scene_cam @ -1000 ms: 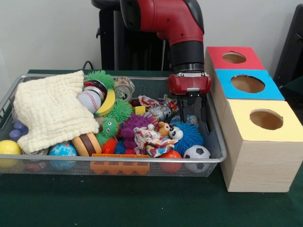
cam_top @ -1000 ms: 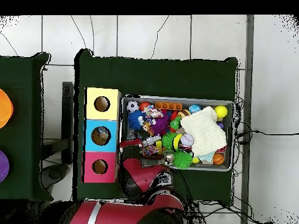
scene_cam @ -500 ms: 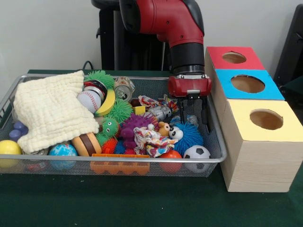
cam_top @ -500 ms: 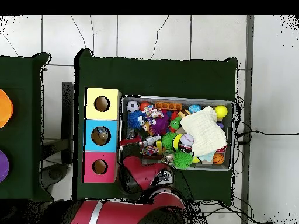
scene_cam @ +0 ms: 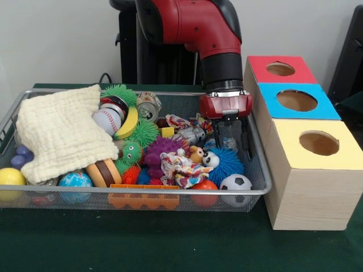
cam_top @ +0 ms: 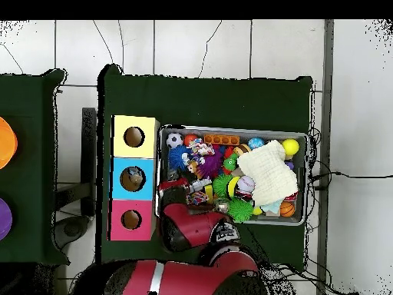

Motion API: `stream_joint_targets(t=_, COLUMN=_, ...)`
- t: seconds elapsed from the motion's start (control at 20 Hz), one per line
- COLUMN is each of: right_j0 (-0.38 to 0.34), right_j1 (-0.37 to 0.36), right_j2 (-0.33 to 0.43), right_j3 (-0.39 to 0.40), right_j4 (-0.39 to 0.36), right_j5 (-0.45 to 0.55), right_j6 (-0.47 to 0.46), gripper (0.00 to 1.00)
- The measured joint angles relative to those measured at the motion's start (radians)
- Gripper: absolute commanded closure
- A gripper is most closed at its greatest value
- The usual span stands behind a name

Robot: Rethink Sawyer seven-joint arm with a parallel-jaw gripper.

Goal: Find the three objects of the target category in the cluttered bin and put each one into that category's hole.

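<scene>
My gripper (scene_cam: 232, 147) hangs open inside the right end of the wire bin (scene_cam: 261, 170), with nothing between its fingers. Its tips are just above a blue spiky ball (scene_cam: 228, 161) and beside a small silver can (scene_cam: 191, 135). Below them lie a patterned cloth toy (scene_cam: 181, 169), a soccer ball (scene_cam: 235, 184) and an orange ball (scene_cam: 205, 187). To the right of the bin stand three boxes with holes: red-topped (scene_cam: 280, 69), blue-topped (scene_cam: 296, 100) and yellow-topped (scene_cam: 319, 143). In the overhead view the gripper (cam_top: 170, 184) is at the bin's left end, next to the blue-topped box (cam_top: 133, 179).
A cream cloth (scene_cam: 59, 130) covers the bin's left part. Around it are a baseball (scene_cam: 106, 119), green spiky balls (scene_cam: 144, 131), a globe ball (scene_cam: 75, 181), a yellow ball (scene_cam: 10, 177), a purple spiky toy (scene_cam: 161, 148) and an orange brick piece (scene_cam: 143, 199).
The arm's upper links have swung to the left in the front view. The gripper head has shifted slightly and stays open over the same spot in the bin.
</scene>
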Motion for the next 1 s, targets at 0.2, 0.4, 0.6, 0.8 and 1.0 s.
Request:
stream_joint_targets(t=0.2, right_j0=-0.030, right_j1=-0.005, right_j2=0.027, right_j3=0.000, right_j4=-0.024, right_j5=0.017, right_j6=0.000, gripper=0.00)
stream_joint_targets(t=0.4, right_j0=-0.044, right_j1=-0.004, right_j2=0.038, right_j3=0.000, right_j4=-0.036, right_j5=0.017, right_j6=0.000, gripper=0.00)
stream_joint_targets(t=0.6, right_j0=-0.046, right_j1=-0.004, right_j2=0.040, right_j3=0.000, right_j4=-0.035, right_j5=0.017, right_j6=0.000, gripper=0.00)
stream_joint_targets(t=0.8, right_j0=-0.046, right_j1=-0.004, right_j2=0.041, right_j3=0.000, right_j4=-0.035, right_j5=0.017, right_j6=0.000, gripper=0.00)
stream_joint_targets(t=1.0, right_j0=-0.046, right_j1=-0.004, right_j2=0.041, right_j3=0.000, right_j4=-0.035, right_j5=0.017, right_j6=0.000, gripper=0.00)
